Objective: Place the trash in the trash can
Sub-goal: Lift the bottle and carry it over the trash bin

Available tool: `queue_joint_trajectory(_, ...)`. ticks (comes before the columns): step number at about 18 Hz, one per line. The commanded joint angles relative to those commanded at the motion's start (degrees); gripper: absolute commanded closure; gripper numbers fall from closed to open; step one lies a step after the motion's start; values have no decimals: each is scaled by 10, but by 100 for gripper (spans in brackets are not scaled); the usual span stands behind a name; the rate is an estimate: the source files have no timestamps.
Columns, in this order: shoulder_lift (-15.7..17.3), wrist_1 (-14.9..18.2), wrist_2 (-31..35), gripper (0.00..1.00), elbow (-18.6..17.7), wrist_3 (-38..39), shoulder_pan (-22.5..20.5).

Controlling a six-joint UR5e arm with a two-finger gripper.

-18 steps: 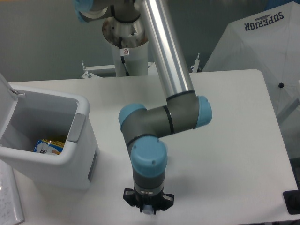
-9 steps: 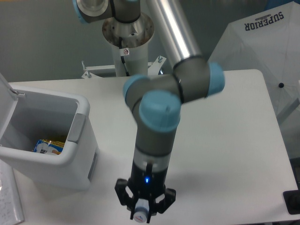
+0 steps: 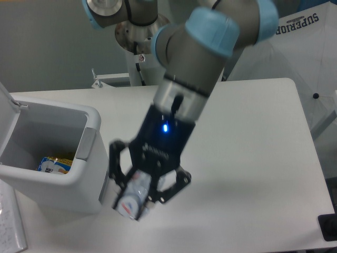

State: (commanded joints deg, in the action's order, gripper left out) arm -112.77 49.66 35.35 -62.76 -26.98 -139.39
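Observation:
My gripper (image 3: 138, 194) hangs high above the table, close to the camera, shut on a crushed clear plastic bottle (image 3: 131, 196) with a red-and-purple label. The bottle's capped end points down and to the left. The white trash can (image 3: 58, 153) stands at the left with its lid (image 3: 6, 103) swung open. The gripper is just right of the can's grey side panel, level with its front corner. Inside the can lies a yellow-and-blue wrapper (image 3: 53, 164).
A white sheet (image 3: 10, 226) lies at the front left beside the can. The arm's base column (image 3: 142, 58) rises at the back of the table. A white umbrella-like cover (image 3: 295, 58) stands at the right, and a black object (image 3: 329, 226) sits at the table's right front edge.
The arm has lifted from the table's front edge, raising the bottle toward the camera and moving it left toward the trash can. The wrist has tilted.

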Motion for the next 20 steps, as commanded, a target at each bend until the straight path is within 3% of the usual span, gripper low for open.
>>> queue_joint_trajectory(4,10,0,-64,98,-1,0,6)
queue_joint_trajectory(6,33,0,-70,98,0,0,11)
queue_joint_trajectory(11,40,-1,-90,98,-8,4,53)
queue_joint_trajectory(17,46,-3,-92,97,-42,4,112)
queue_joint_trajectory(20,52,-3,-93,96,-68,4,119)
